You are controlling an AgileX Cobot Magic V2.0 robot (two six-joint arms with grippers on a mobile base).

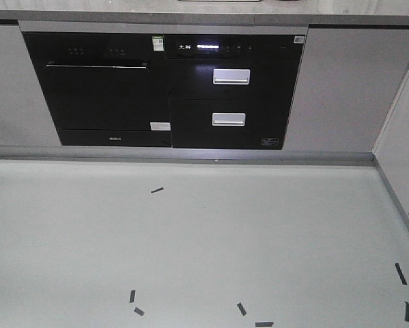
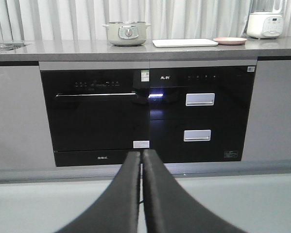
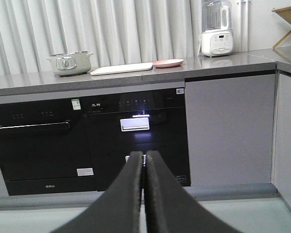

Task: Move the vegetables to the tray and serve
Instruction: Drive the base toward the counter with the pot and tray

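I see the flat cream-white rectangular tray [image 2: 185, 42] at upper centre of the left wrist frame (nearly edge-on from this low angle). It lies on the grey stone countertop [image 2: 62, 48] between a pale green lidded pot [image 2: 127, 33] and a small round pink plate [image 2: 230, 41]. A white blender-like machine [image 3: 216, 29] stands at upper right of the right wrist frame. Black glass built-in ovens [image 1: 163, 89] fill the cabinet below. Their green-white sticker [image 2: 145, 75] is too small to read. The left gripper [image 2: 141, 154] and right gripper [image 3: 144, 154] each have their fingers pressed together, holding nothing.
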